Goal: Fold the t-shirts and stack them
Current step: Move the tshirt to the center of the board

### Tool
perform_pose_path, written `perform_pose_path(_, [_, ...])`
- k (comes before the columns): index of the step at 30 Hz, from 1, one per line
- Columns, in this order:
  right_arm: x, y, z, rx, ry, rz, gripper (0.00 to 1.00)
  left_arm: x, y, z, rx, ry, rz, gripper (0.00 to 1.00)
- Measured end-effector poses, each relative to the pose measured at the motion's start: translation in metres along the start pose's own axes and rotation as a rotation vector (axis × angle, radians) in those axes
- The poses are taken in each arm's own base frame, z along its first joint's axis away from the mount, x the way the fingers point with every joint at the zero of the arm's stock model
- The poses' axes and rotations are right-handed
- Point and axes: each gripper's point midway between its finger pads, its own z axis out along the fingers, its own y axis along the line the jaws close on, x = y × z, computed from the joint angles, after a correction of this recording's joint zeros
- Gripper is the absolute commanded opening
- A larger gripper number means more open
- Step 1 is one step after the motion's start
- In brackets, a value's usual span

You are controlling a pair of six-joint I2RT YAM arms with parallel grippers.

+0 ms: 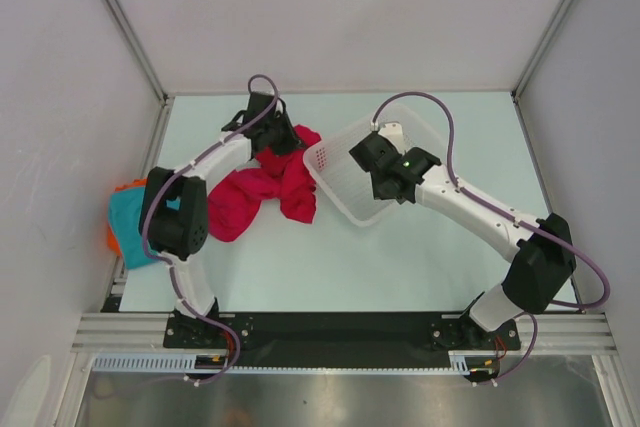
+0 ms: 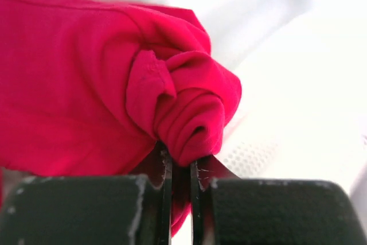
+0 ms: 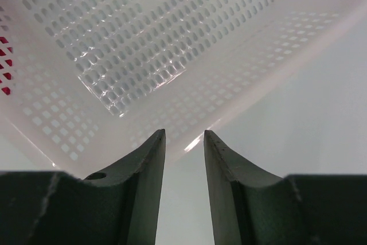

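Observation:
A crumpled heap of crimson t-shirts (image 1: 262, 192) lies left of centre on the table. My left gripper (image 1: 283, 139) is at its far end. In the left wrist view that gripper (image 2: 180, 162) is shut on a bunched fold of crimson t-shirt (image 2: 86, 84). A teal t-shirt (image 1: 128, 222) lies at the table's left edge, partly hidden by the left arm. My right gripper (image 1: 365, 152) hovers over the white mesh basket (image 1: 335, 182). In the right wrist view it (image 3: 183, 136) stands open and empty, just short of the basket's wall (image 3: 172, 38).
The basket is tilted and sits right beside the crimson heap; red cloth shows through its mesh (image 3: 4, 67). An orange piece (image 1: 112, 239) pokes out under the teal shirt. White walls close in the table on three sides.

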Motion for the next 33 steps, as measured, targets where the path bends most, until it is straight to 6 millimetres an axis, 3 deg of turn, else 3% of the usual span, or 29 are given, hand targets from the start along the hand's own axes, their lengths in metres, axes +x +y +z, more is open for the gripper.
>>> perform_pose_path(5, [-0.001,-0.002,0.000,0.010,-0.006,0.003,0.38,-0.019,-0.062,-0.055,0.127,-0.093,0.069,0.00])
perform_pose_path(8, [-0.003,-0.006,-0.003,0.014,-0.016,0.014,0.38,-0.033,-0.096,-0.098,0.199,-0.181,0.099,0.00])
perform_pose_path(13, [-0.009,-0.020,-0.014,0.008,-0.050,0.056,0.38,-0.058,-0.140,-0.160,0.303,-0.314,0.116,0.00])
perform_pose_path(16, [-0.012,-0.025,-0.019,0.005,-0.065,0.075,0.37,-0.067,-0.156,-0.181,0.347,-0.357,0.118,0.00])
perform_pose_path(20, [-0.010,-0.028,-0.020,0.009,-0.067,0.080,0.36,-0.065,-0.160,-0.180,0.357,-0.345,0.106,0.00])
perform_pose_path(24, [-0.011,-0.032,-0.023,0.016,-0.080,0.095,0.35,-0.052,-0.179,-0.164,0.412,-0.297,0.119,0.00])
perform_pose_path(26, [-0.015,-0.037,-0.030,0.016,-0.102,0.112,0.33,-0.047,-0.203,-0.153,0.470,-0.262,0.143,0.00])
perform_pose_path(29, [-0.023,-0.050,-0.045,0.015,-0.150,0.149,0.31,-0.046,-0.255,-0.135,0.594,-0.216,0.187,0.00])
perform_pose_path(33, [-0.032,-0.073,-0.067,0.021,-0.220,0.211,0.27,-0.041,-0.312,-0.135,0.725,-0.199,0.246,0.00])
